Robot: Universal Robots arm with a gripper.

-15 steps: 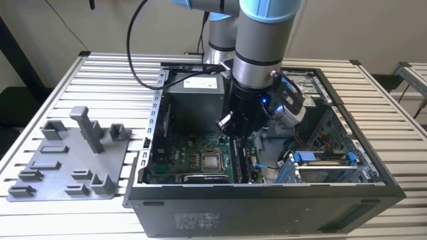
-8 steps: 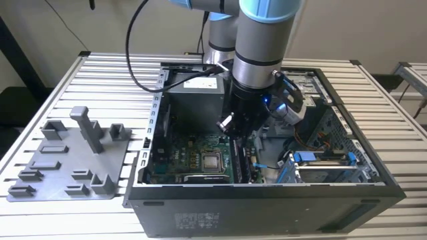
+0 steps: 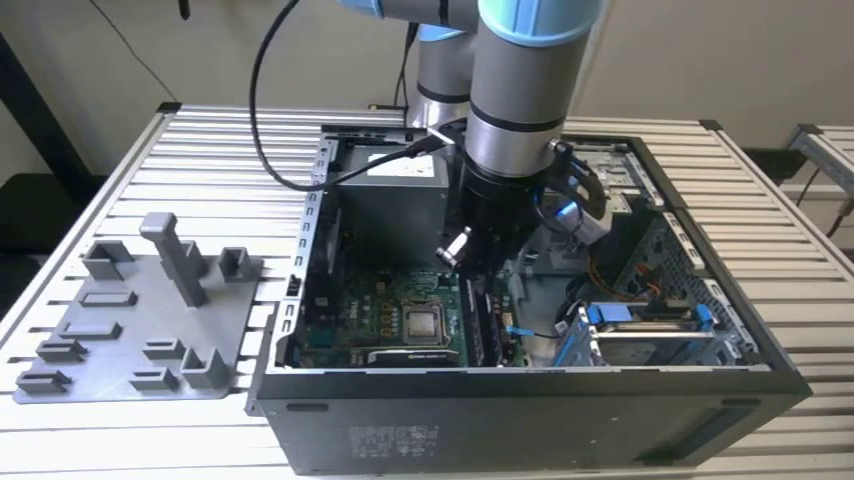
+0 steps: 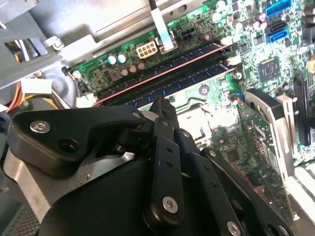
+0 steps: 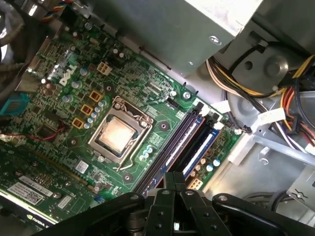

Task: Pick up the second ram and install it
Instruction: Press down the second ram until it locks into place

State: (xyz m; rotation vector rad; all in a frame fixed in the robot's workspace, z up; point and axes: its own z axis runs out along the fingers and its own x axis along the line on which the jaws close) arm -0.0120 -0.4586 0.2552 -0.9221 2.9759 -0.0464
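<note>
Gripper over the memory slots in the open computer case (image 3: 534, 380)

On the table (image 3: 214, 140), the gripper (image 5: 173, 183), fingers drawn narrow, hovers above the motherboard (image 5: 74, 113); the second ram (image 5: 170, 147) sits seated in its slot beside the processor (image 5: 118, 135).

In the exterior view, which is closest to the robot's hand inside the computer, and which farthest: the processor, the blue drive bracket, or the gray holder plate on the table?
1. Processor: on the motherboard, just below the hand.
2. Blue drive bracket: inside the case, toward the exterior view's right.
3. Gray holder plate: outside the case, on the table at the exterior view's left.
</note>
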